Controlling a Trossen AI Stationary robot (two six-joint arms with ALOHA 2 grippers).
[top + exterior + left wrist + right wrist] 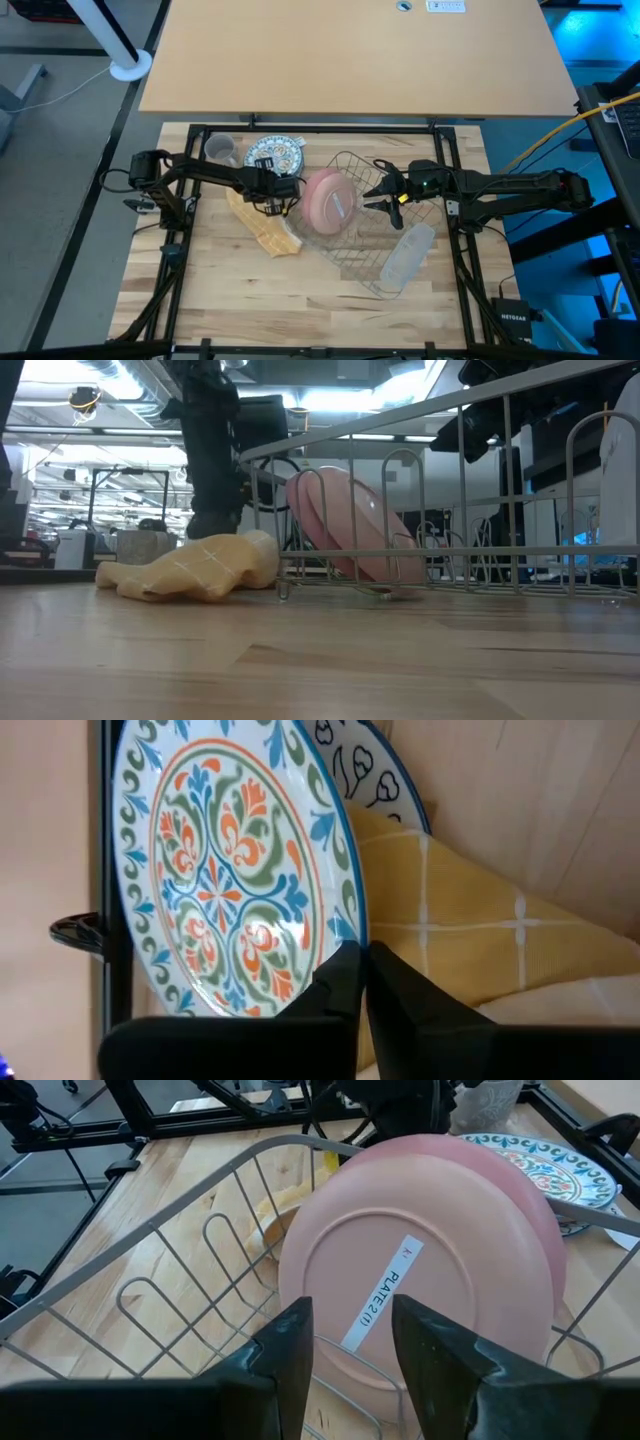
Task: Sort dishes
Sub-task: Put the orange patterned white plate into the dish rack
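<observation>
The left gripper [281, 190] is sitting with its 2 fingers [340, 982] closed on the rim of the patterned plate, over the yellow checked cloth [265, 228] and near the grey mug [220, 150]. The right gripper [350, 1342] is hovering inside the wire dish rack [395, 225] with its jaws standing apart and holding nothing, just in front of the pink plate [415, 1295], which is standing on edge in the rack's slots, tilted.
</observation>
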